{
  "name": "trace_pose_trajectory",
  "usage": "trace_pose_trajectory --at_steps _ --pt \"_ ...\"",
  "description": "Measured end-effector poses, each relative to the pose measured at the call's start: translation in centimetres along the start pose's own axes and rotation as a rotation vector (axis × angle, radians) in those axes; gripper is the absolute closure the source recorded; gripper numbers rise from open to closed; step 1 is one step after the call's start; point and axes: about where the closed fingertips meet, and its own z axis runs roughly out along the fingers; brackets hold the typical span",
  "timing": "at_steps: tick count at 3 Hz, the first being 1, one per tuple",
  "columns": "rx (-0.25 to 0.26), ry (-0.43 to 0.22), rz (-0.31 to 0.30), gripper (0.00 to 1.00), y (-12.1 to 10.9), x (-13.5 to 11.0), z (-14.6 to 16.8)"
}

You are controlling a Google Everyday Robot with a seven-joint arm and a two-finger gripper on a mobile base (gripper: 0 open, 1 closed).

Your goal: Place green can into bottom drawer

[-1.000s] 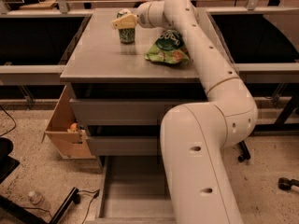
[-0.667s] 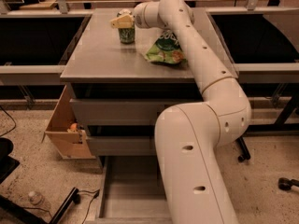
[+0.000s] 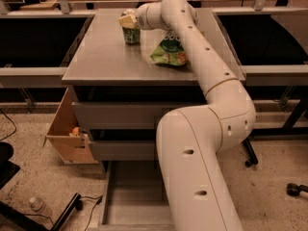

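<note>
The green can (image 3: 131,34) stands upright on the grey cabinet top (image 3: 106,61), toward its back left. My gripper (image 3: 128,20) is right at the can's top rim, reaching in from the right at the end of the long white arm (image 3: 202,66). The bottom drawer (image 3: 132,196) is pulled open at floor level below the cabinet, its flat grey floor showing; the arm's lower part covers its right side.
A green-and-orange snack bag (image 3: 169,52) lies on the cabinet top right of the can. A cardboard box (image 3: 67,129) sits on the floor left of the cabinet. A plastic bottle (image 3: 38,206) and cables lie at lower left. Black tables flank both sides.
The gripper and the arm's upper part have moved left toward the can, from just beside it to right against its upper part. The can and bag have not moved.
</note>
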Motion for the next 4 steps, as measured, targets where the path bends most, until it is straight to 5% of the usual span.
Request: trace_pose_trajectory --at_steps 1,2,3,4 --pt "0.0 0.0 0.0 0.89 0.0 0.0 0.0" --pt "-0.02 -0.004 -0.019 1.0 0.1 -1.0 -1.2" --pt "-0.068 -0.065 -0.029 1.0 0.2 -4.7 -5.9" --pt "-0.044 -0.074 -0.018 1.0 -1.3 -8.1 -15.0"
